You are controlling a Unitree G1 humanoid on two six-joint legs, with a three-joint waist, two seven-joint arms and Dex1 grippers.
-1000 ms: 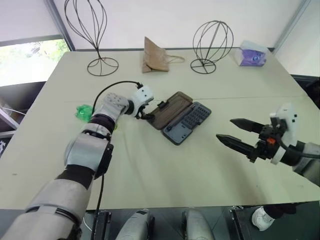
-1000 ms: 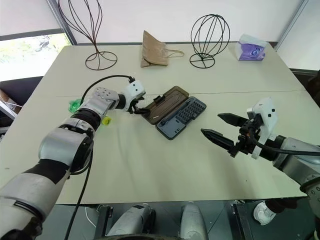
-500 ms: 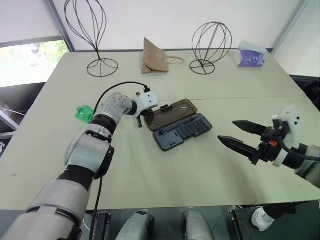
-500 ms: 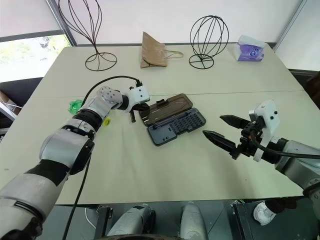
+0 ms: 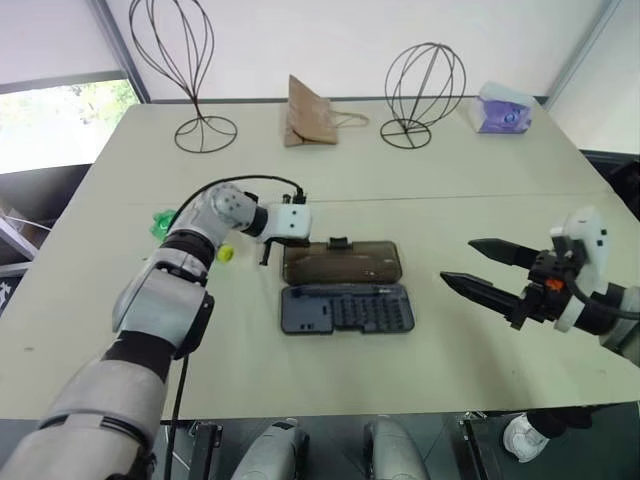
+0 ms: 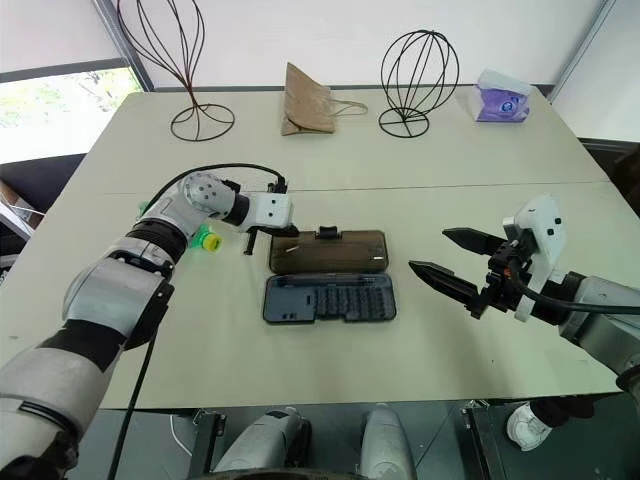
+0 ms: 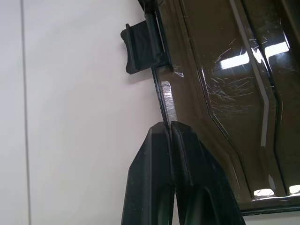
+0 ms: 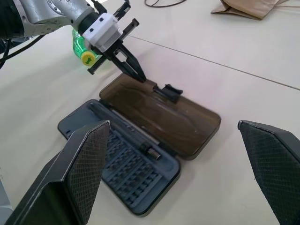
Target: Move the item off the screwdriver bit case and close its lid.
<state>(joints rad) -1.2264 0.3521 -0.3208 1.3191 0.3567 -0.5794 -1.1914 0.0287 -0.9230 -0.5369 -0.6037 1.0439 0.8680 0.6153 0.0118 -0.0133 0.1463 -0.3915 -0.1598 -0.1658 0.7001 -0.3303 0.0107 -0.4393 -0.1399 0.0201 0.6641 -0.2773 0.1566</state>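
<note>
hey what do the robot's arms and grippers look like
Both arms are jointed silver-grey shells with black bands. Each wrist carries a white block bearing two tapered black fingers: left gripper, right gripper. A black cable loops along the left forearm; the right has orange-red detail.

Case (image 6: 330,298) has swung round since a second ago: it was lying diagonal, now it sits square to me, grey tray nearest me and lid (image 6: 327,251) on the far side, open flat. My left gripper (image 8: 136,72) went from spread beside the lid's left end to pinched shut on the lid's far edge by its left corner, near the black latch (image 7: 143,48). Left wrist has rolled over and pulled back slightly. Bottle's yellow cap (image 6: 209,242) is now clear of my arm.
</note>
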